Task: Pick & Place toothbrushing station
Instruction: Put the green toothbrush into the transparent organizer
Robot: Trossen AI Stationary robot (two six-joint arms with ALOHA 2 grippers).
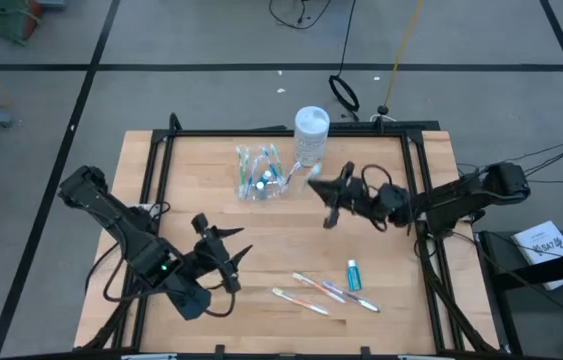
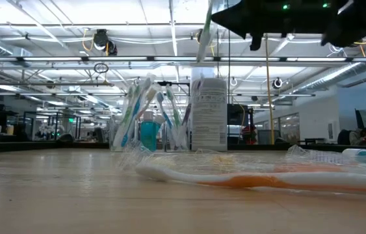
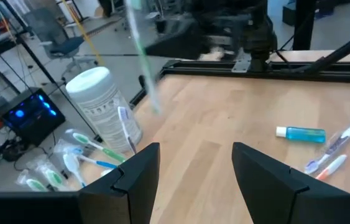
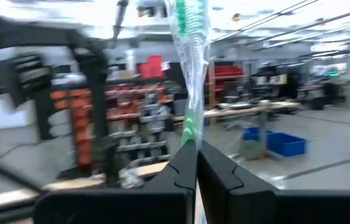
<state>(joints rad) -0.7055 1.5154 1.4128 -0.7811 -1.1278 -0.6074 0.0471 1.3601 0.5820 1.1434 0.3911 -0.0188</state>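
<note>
A green-handled toothbrush in clear wrap [image 4: 190,74] stands pinched at its lower end between the closed fingers of the right tool [image 1: 329,195], held in the air over the far half of the tabletop [image 1: 281,250], close to the clear plastic cup [image 1: 261,172]. The cup sits near the far edge, already bristling with brushes and a teal tube, and just beside the taller white canister [image 1: 311,135]. Four items lie loose on the near right of the wood: three wrapped toothbrushes [image 1: 321,288] and one teal toothpaste tube [image 1: 353,275]. The left tool [image 1: 223,255] hovers near the front of the tabletop with its fingers [image 3: 138,177] apart and nothing between them.

The grip looks to be the weak point. The brush is caught only at one end through slippery film, so it could pivot or slide out on the way to the cup. The cup is crowded and light; a brush lowered at a slant may snag the heads already inside, or push the cup over or against the canister. A brush that misses could drop among the far-edge items, where the tight spacing would make a fresh pick awkward. The two arms also work near one another.
</note>
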